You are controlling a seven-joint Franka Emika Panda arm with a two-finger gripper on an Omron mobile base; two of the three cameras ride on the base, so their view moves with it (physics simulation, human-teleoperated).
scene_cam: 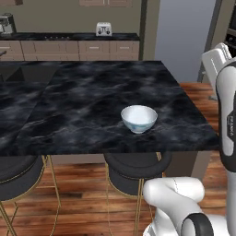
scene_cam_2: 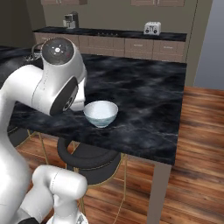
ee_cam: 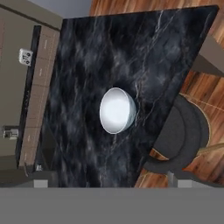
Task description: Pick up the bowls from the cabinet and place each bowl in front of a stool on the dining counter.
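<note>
The big black marble desk [scene_cam: 92, 92] spreads wide, two dark stools [scene_cam: 137, 168] tucked under its near edge. And there sits the white bowl [scene_cam: 138, 118] with the blue-green pattern, upright, near the edge, right above a stool: one placed, I'd say! The red one is left to fetch. How the pincer stands, I can't tell.

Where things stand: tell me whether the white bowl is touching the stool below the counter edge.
Apart. In the left base view the white bowl rests on the dining counter, and the stool sits under the counter's edge.
</note>
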